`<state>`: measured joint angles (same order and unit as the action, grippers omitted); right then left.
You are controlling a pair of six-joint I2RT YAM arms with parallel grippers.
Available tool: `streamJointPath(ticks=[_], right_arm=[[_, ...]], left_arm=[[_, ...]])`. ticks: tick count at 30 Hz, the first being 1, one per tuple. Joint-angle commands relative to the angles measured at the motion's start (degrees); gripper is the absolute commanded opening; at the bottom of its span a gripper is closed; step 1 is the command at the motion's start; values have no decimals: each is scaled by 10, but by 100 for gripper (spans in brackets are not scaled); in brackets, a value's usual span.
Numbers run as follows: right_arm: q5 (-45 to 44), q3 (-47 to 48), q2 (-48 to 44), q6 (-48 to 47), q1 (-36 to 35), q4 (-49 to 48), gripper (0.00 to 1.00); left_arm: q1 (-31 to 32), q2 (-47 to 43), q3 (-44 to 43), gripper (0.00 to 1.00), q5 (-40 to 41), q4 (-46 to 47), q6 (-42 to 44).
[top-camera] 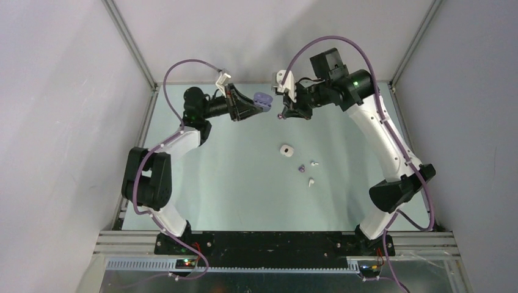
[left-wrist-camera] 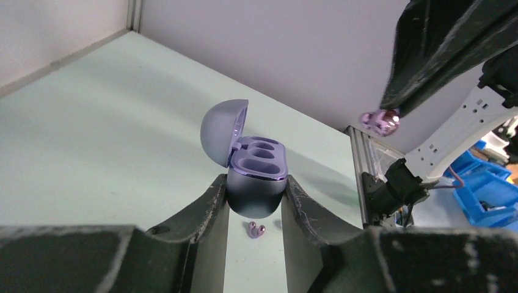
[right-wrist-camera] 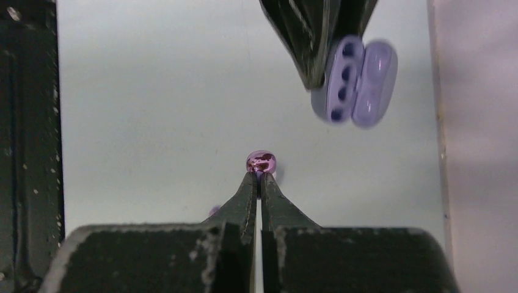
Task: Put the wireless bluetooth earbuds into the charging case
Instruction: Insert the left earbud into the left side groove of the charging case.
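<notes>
Gripping the open purple case (left-wrist-camera: 256, 163) by its lower shell, the left gripper (left-wrist-camera: 255, 186) hangs above the far edge of the table (top-camera: 201, 183), close to the back wall (top-camera: 256, 36); the lid tilts back and both wells show bare; just beside the case, apart by a small gap, the right gripper (right-wrist-camera: 261, 178) pinches a purple earbud (right-wrist-camera: 261, 162), jaws nearly closed on it; the table's middle and near half give open room between the arms; right of centre, well apart from both grippers, lie a white case (top-camera: 285, 149), a loose purple earbud (top-camera: 301, 168), a white earbud (top-camera: 314, 163) and a nearer white earbud (top-camera: 311, 181); whether the white case is open cannot be told; the right wrist view cuts off the left fingers (right-wrist-camera: 308, 36) at its top edge; the left wrist view cuts off the right fingers (left-wrist-camera: 440, 55) likewise.
</notes>
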<state>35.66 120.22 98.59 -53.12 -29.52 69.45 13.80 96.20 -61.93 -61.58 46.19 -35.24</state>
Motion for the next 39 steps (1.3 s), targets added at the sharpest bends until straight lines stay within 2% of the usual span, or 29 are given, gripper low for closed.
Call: streamJointPath(ticks=[1,10,30,39], right_arm=[[26,42,2,80,-24,-41,0],[26,123,63,121,-43,-77,0],[-11,101,92,119,-57,-140,0],[10,96,110,136,-47,-148,0]], left_arm=[[5,0,-28,0,-34,60,30],[6,-14,-1,0,-67,79,92],[11,-43,18,0,-75,76,119],[11,-44,19,0,-71,75,115]])
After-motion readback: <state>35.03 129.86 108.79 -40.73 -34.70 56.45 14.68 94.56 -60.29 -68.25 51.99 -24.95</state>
